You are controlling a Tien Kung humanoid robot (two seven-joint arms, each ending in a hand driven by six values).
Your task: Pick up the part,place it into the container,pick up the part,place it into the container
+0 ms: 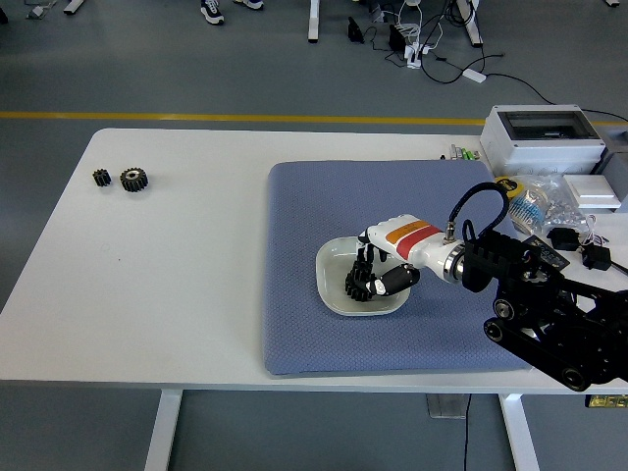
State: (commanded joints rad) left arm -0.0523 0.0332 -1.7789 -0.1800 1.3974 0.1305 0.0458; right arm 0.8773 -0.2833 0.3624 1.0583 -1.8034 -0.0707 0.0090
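Observation:
A black gear (pixel 357 287) lies in the white bowl (pixel 330 257) on the blue mat (pixel 304 216). My right hand (pixel 371 279) reaches into the bowl from the right. Its fingers are curled around the gear, with the thumb on the gear's right side. The gear still rests on the bowl's bottom and is partly hidden by the fingers. Two more black gears, a larger one (pixel 133 179) and a small one (pixel 101 177), lie at the table's far left. My left arm is out of view.
A grey electrical box (pixel 543 137) stands at the back right, with a bag of small parts (pixel 564 206) and cables beside it. My right arm's black base (pixel 559 324) overhangs the mat's right edge.

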